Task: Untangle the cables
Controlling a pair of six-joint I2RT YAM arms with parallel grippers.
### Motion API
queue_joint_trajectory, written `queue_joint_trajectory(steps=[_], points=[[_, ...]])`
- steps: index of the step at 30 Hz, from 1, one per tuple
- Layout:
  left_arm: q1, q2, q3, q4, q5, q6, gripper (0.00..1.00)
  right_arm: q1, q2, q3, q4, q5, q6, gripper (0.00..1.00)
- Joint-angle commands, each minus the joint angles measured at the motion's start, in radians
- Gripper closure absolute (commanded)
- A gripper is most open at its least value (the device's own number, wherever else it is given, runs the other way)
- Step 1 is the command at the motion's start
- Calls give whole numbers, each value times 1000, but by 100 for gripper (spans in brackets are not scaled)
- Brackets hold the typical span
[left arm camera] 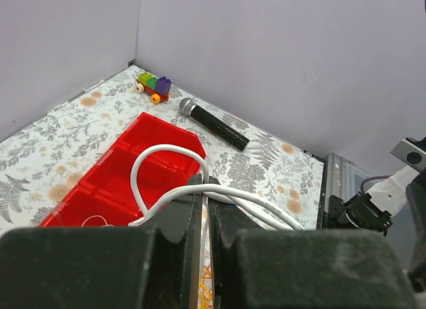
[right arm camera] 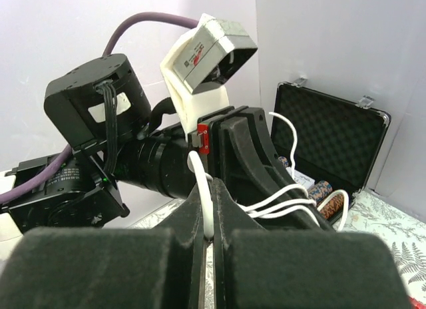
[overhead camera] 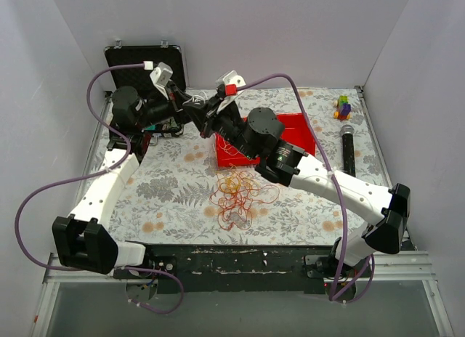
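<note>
Two grippers: the left gripper [left arm camera: 205, 189] and the right gripper [right arm camera: 208, 222] meet nose to nose, raised over the bin [overhead camera: 301, 126] at the far side of the mat [overhead camera: 174, 184].
Left gripper: jaws pinched together on the white cable [left arm camera: 247, 198]. Strands leave the tips on both sides, and one loop arches over the bin.
Right gripper: jaws closed on the same white cable, which rises between the fingers and trails off in thin strands towards the left gripper.
White cable: off the mat and slack, curving between the two grips.
Tangle [overhead camera: 238, 193]: red and orange-yellow cables in a loose knot on the mat, just in front of the bin and apart from both grippers. I cannot tell whether the white cable runs down into it.
Handling: it looks very light and limp, with a curl that springs back. It should follow a pull but never push. The smooth, thin jacket may slide through a pinch.
Where to hold: probably a free stretch or an end, away from any crossing, squarely between the pads.
Risk: parting the grips fast could tighten a loop. A snagged strand could lift the whole tangle.
</note>
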Motion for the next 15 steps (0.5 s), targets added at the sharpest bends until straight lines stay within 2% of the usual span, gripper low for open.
queue_joint_trajectory(steps=[1, 3, 4, 7, 11, 13, 15], points=[[-15, 18, 91, -3, -47, 69, 100, 10, -54, 8, 25, 45, 14, 99], [-29, 48, 136, -29, -45, 93, 100, 10, -68, -5, 8, 103, 4, 99], [-37, 63, 163, -51, -45, 118, 100, 10, -89, -34, 6, 134, 3, 95], [-63, 109, 271, -88, -79, 149, 100, 10, -164, -142, 36, 197, -11, 63], [-80, 163, 392, -91, -122, 155, 100, 10, -255, -272, 28, 257, -13, 27], [-89, 175, 423, -88, -140, 161, 100, 10, -301, -337, 23, 283, -2, 16], [-101, 181, 443, -89, -148, 178, 100, 10, -344, -402, 19, 309, 10, 14]])
